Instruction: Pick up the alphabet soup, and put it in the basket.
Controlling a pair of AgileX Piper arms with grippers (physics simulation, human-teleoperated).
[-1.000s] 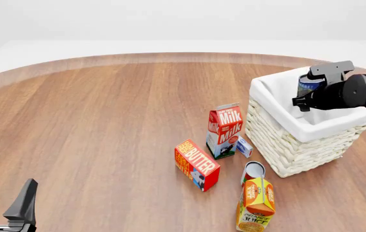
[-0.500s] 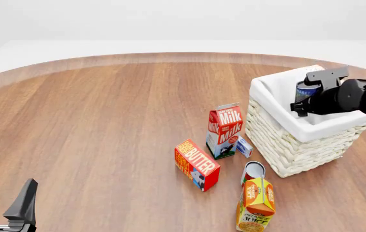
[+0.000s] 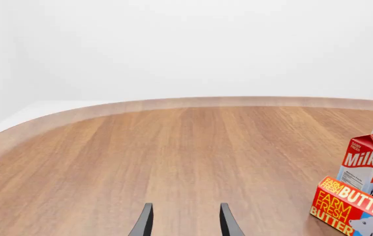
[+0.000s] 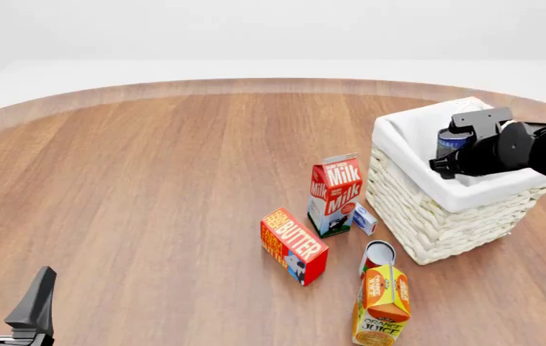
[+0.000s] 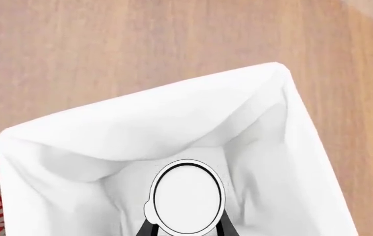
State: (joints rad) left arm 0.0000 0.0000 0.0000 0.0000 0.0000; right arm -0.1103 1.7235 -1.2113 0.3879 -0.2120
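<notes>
Down it goes: since a second ago the right gripper [image 4: 449, 153] has sunk lower and eased a little leftward, carrying the alphabet soup [image 4: 451, 143] from above the rim down into the mouth of the basket [image 4: 446, 220]. Everything else sits exactly where it was.

Biggest first. The tabletop [image 4: 158, 180] is a rounded sheet of brown wood, and the basket stands at its right edge, white wicker walls with white cloth folded over the rim. From the right wrist view the cloth-lined hollow [image 5: 140, 128] fills the picture, and the can's pale round top [image 5: 188, 195] sits dead centre between the two dark fingers [image 5: 148, 230], which clamp its sides. Whether the can touches the basket floor I cannot tell.

On to the cartons. The milk carton [image 4: 335, 194] stands upright just left of the basket, with a small blue-and-white box [image 4: 364, 218] wedged between them at the base. Nearer the front edge lies the butter box [image 4: 293, 245], tipped on a slant. At the front edge itself stands the orange juice carton [image 4: 381, 306], and just behind it, touching or nearly so, a second can [image 4: 377, 256] with a silver top.

Over at the front left corner, the left gripper [image 4: 9, 294] hangs with its fingers spread apart, holding nothing, well away from all of it.
</notes>
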